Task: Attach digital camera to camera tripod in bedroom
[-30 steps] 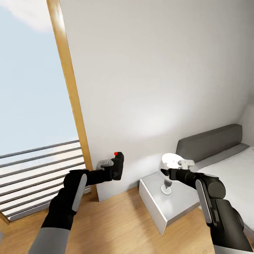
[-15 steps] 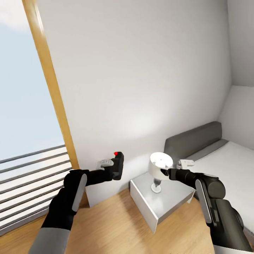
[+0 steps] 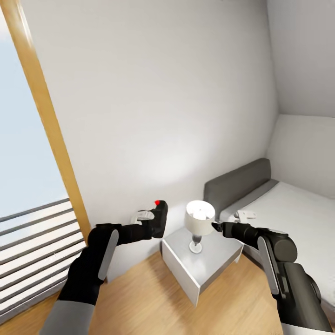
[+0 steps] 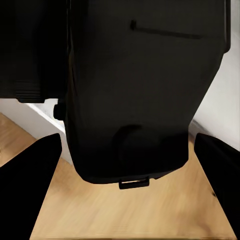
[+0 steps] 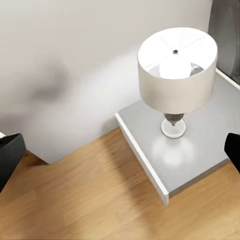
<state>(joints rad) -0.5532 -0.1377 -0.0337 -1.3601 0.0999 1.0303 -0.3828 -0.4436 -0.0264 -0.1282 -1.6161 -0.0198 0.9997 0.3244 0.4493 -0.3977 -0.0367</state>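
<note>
- Camera [image 3: 158,217] sits clamped in the left gripper [image 3: 151,222], held out in front at chest height, red button up; from the wrist its black body [image 4: 142,90] blocks most of the sight.
- Right gripper [image 3: 215,226] carries nothing, its fingers spread wide at the wrist picture's edges.
- Nightstand [image 3: 211,263], lamp [image 3: 199,218] and bed [image 3: 288,209] have slid leftward: the robot is turning, searching.
- Tripod is yet to be found.

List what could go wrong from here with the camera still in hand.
1. The left gripper carries the digital camera out in front, near the white wall; turning further could knock it loose.
2. The right gripper hangs close to the lamp on the nightstand; a swing might topple it.
</note>
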